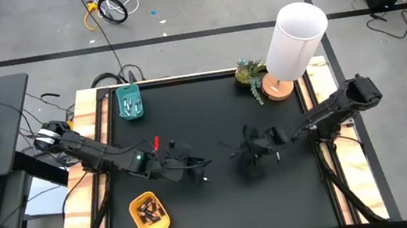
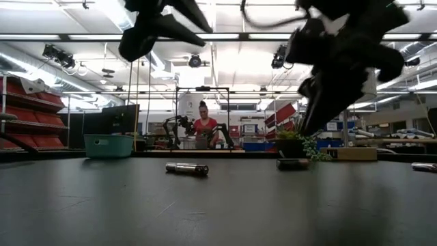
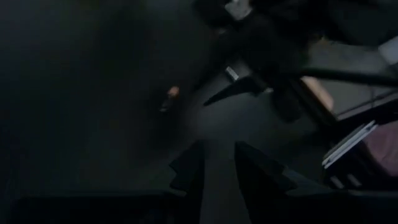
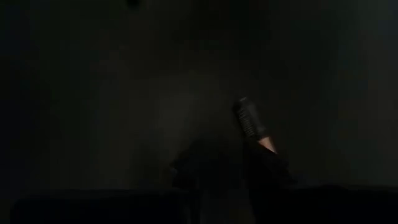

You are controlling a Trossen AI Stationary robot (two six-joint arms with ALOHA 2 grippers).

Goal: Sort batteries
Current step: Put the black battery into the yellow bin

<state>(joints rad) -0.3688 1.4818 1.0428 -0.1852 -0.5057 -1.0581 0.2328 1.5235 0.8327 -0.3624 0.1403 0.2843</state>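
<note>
Listing, from the table's left edge to its right:

- Teal tray [image 1: 130, 104] near the far left corner, pale batteries [image 1: 130, 104] inside
- Yellow tray [image 1: 149, 215] near the near left corner, dark batteries [image 1: 152, 210] lying in it
- Left arm reaching from the left edge toward the middle; left gripper [image 1: 204, 163] above the mat, clear of the surface in the low view [image 2: 194, 24]; its own wrist view shows the two fingers [image 3: 188, 169] a little apart with nothing between them [image 3: 216, 163]
- Small red piece [image 1: 156, 142] beside the left arm, too small to identify
- One loose battery [image 2: 186, 168] lying flat on the black table [image 1: 224, 213] near the middle, touching neither gripper; the left wrist view shows a dark one with an orange end [image 3: 168, 98] on the mat ahead of the fingers
- Right gripper [image 1: 234, 154] just right of centre, raised off the surface [image 2: 321, 102]; its wrist view shows a dark battery [image 4: 250, 121] at one finger [image 4: 264, 165], but whether the fingers clamp it cannot be told
- Right arm coming in from the right edge
- Small potted plant [image 1: 250, 76] and a lamp [image 1: 294, 43] with a white shade near the far right corner
- Person [image 2: 204, 128] in red in the room beyond the far edge, low view only
</note>
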